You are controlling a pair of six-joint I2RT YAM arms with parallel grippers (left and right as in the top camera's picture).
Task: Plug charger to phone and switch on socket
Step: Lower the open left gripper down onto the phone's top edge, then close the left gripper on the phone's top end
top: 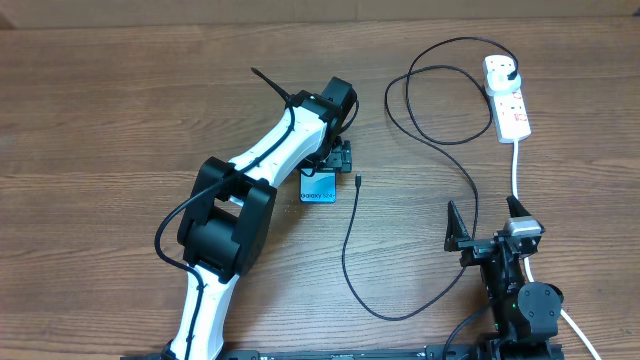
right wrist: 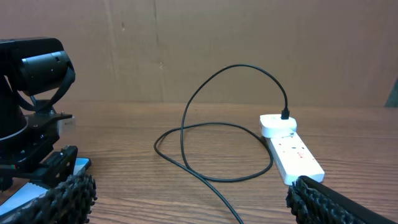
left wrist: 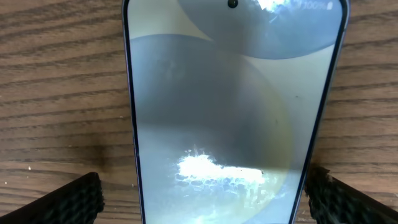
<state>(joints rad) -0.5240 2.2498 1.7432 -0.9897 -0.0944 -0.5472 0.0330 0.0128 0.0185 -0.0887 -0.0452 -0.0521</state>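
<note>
Overhead first: the phone (top: 318, 187) lies mid-worktop (top: 120, 100), long axis roughly 12 to 6, with the text edge at 6. My left tool (top: 336, 160) hangs right over its upper half, spread wide. The charger (top: 344, 245) has its connector tip (top: 357, 181) just beside the phone at the phone's 3 o'clock, so about 5 o'clock from the left tool. The right tool (top: 487, 222), also spread and holding nothing, is well apart, with the tip out at its 10 o'clock. Left arm's clearly nearer, I'd say, and I reckon the tip has to swing round to that 6 o'clock edge.

Left wrist: the phone fills the view, running 12 to 6, with one finger (left wrist: 74, 199) either side. Neither looks to be touching.

Right wrist: socket (right wrist: 295, 155) at 2 o'clock, black plug (right wrist: 285, 115) already in its far end, cable looping across the middle. Jaws wide, nothing between.
</note>
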